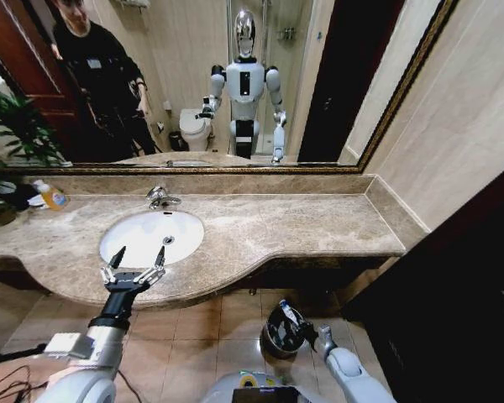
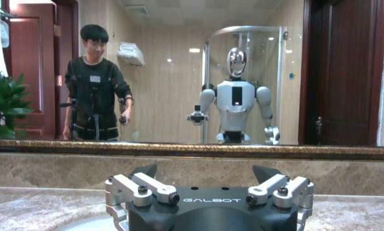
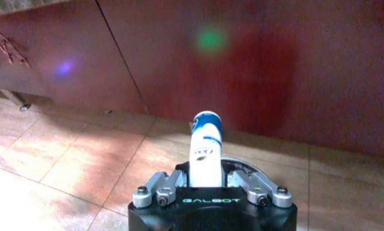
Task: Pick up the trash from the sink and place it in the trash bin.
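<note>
At far left we see a yellow-orange soap bottle (image 1: 52, 197) on the beige marble bench (image 1: 302, 225). Our left hand (image 1: 138, 260) hovers over the near rim of the white oval porcelain sink (image 1: 139, 243), fingers spread apart. Lower right, our right hand (image 1: 296, 323) is clamped on a white-and-blue toiletry tube (image 3: 205, 149), held just above the small round black trash bin (image 1: 273, 344) on the tiled floor (image 1: 193, 336).

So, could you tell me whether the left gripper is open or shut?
Open: the left gripper has its fingers spread apart over the sink, holding nothing.
</note>
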You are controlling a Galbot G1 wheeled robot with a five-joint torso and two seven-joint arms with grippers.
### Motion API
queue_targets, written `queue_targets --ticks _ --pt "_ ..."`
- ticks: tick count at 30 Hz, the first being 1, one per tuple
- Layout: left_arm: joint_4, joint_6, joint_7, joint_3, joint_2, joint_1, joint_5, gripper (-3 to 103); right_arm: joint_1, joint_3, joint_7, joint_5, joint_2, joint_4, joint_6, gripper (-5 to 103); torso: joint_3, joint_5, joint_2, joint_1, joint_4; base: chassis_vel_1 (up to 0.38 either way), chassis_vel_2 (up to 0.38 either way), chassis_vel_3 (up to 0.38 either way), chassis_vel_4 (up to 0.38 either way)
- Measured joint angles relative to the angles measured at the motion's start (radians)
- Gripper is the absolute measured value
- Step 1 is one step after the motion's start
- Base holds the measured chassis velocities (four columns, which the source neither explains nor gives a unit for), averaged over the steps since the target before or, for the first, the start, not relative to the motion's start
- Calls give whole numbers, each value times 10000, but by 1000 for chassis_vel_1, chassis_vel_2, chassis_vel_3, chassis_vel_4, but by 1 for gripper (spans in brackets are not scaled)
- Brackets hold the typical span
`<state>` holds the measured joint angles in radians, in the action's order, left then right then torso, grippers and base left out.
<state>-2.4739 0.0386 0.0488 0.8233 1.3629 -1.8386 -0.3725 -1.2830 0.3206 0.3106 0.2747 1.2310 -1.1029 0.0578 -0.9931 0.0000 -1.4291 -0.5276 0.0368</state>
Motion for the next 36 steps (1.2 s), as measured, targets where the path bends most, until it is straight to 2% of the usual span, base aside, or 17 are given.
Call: queue_targets --ticks 18,19,23,24,26,27,29,30,31,33,35,36 --pt "0 0 0 0 0 0 0 100 -36 -38 -34 182 -33 -52 100 28 0 0 0 0 1 0 0 0 0" --pt "0 0 0 0 0 0 0 100 -48 -43 -13 159 -57 -99 35 25 0 0 0 0 1 0 0 0 0" --pt "0 0 0 0 0 0 0 100 -71 -72 13 133 -87 -145 -8 33 0 0 0 0 0 0 0 0 0" --pt "0 0 0 0 0 0 0 100 -70 -71 13 122 -75 -161 -19 44 0 -1 0 0 0 0 0 0 0" --pt "-1 0 0 0 0 0 0 100 -72 -72 13 111 -65 -171 -29 44 0 1 0 0 1 0 0 0 0" --pt "0 0 0 0 0 0 0 100 -76 -72 13 91 -63 -183 -41 56 0 0 0 0 1 0 0 0 0" --pt "0 0 0 0 0 -1 0 100 -81 -75 13 84 -63 -201 -52 56 0 -1 0 0 0 0 0 0 0" --pt "0 0 0 0 0 0 0 100 -85 -77 10 79 -58 -213 -66 66 0 0 0 0 1 0 0 0 0" --pt "0 0 0 0 0 0 0 100 -85 -77 10 79 -58 -213 -66 66 0 0 0 0 1 0 0 0 0" --pt "0 0 0 0 0 0 0 100 -95 -76 3 77 -50 -236 -88 77 0 0 0 0 1 0 0 0 0" --pt "0 0 0 0 0 0 0 100 -100 -76 1 77 -50 -252 -99 77 0 0 0 0 0 0 0 0 0" --pt "0 0 0 0 0 0 0 100 -108 -75 1 77 -52 -268 -110 83 0 0 0 0 1 0 0 0 0"
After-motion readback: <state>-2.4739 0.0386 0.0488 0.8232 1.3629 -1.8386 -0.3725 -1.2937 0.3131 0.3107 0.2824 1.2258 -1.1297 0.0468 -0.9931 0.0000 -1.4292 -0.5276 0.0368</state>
